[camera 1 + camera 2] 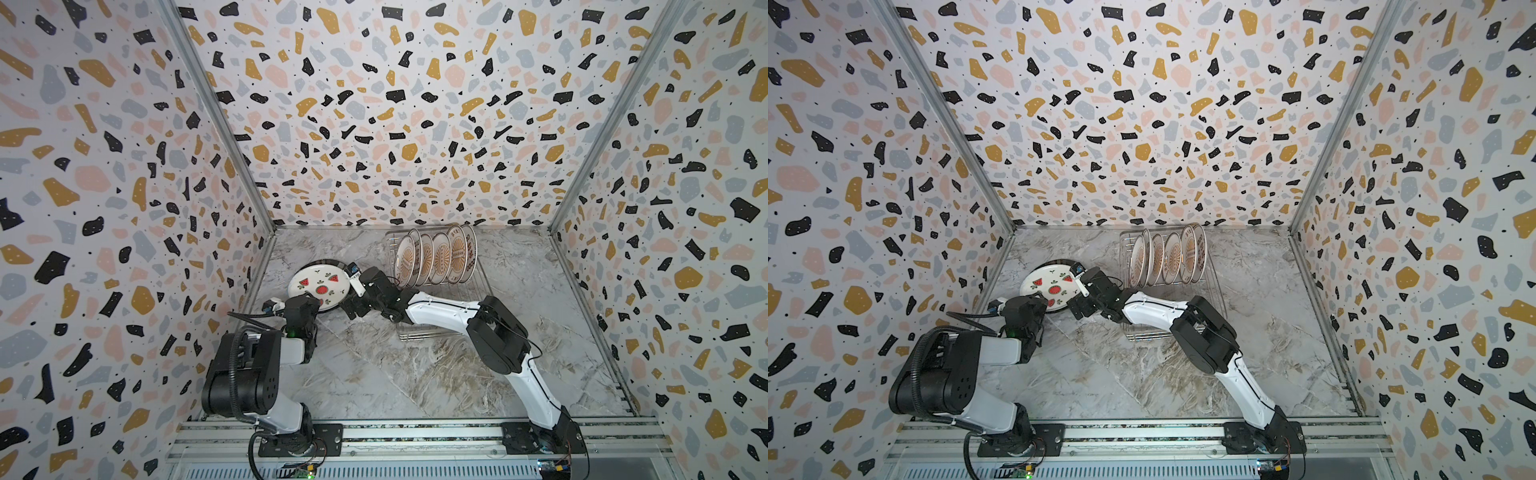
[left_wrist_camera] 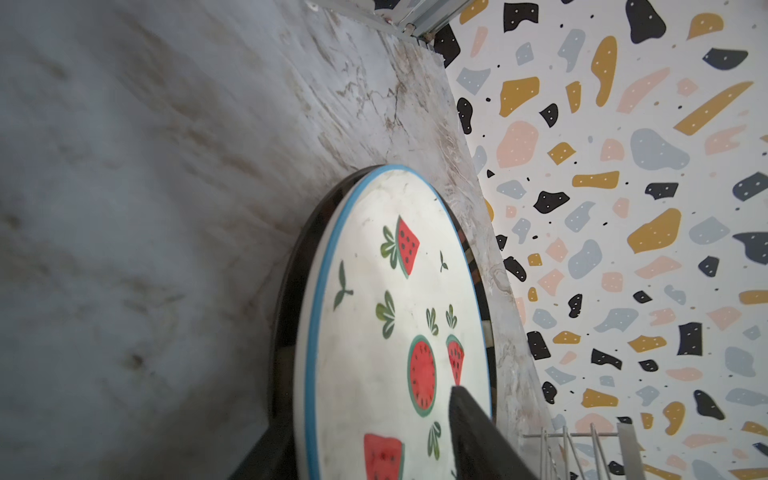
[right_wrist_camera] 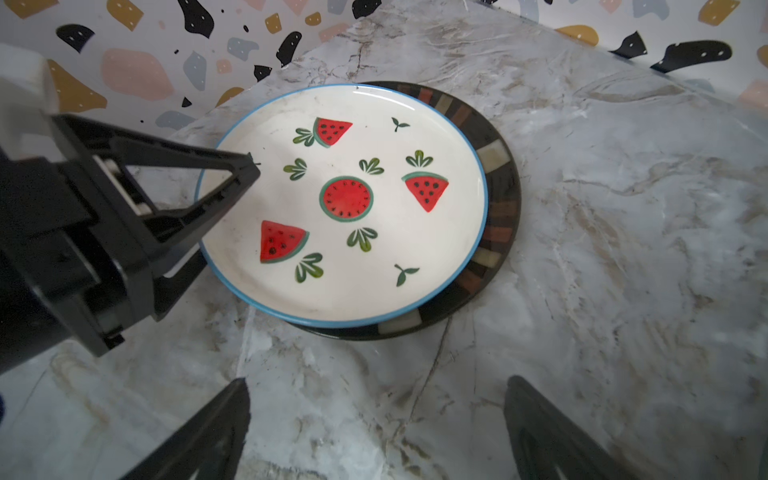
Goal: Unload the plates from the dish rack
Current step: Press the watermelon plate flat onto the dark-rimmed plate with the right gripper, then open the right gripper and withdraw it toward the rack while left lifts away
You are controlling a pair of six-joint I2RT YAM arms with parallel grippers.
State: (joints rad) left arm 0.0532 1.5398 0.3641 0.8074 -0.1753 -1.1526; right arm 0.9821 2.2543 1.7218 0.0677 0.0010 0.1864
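Watermelon plate (image 3: pixel 353 199) out, on dark plate (image 3: pixel 498 208); about six plates (image 1: pixel 436 257) left in rack (image 1: pixel 419 334). Left gripper (image 3: pixel 224 208) spread astride watermelon rim; right gripper (image 3: pixel 378 382) spread, empty.

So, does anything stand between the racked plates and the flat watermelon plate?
Yes. In both top views the open right hand and its wrist sit between the racked plates and the watermelon plate.

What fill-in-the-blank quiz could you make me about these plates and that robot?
The plate lying on the dark plate is painted with ____ slices.
Its rim is ____.
The orange-centred plates stand on edge in the ____.
The right gripper has its jaws ____.
Missing: watermelon; blue; dish rack; open.
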